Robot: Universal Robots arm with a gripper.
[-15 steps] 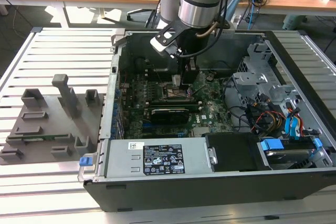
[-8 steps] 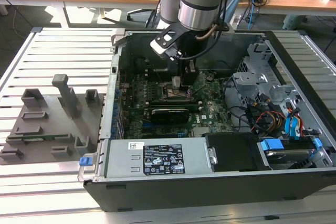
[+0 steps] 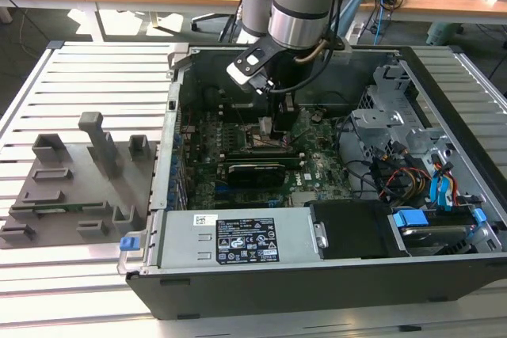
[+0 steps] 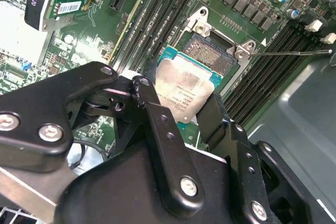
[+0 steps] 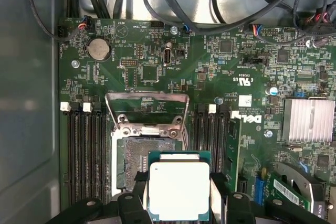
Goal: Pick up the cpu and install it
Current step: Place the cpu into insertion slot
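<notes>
The cpu is a flat square chip with a silvery top and a green rim. My gripper is shut on it, one black finger on each of two opposite edges. It hangs just above the motherboard and partly overlaps the open socket. In the first wrist view the cpu covers one corner of the socket, whose metal load plate stands flipped open. In the exterior view my gripper reaches down into the open computer case, over the board's middle.
The case wall surrounds the work area. Memory slots flank the socket on both sides. A power supply, drive cage and loose cables crowd the case. A grey tray with upright blocks lies at the exterior view's left.
</notes>
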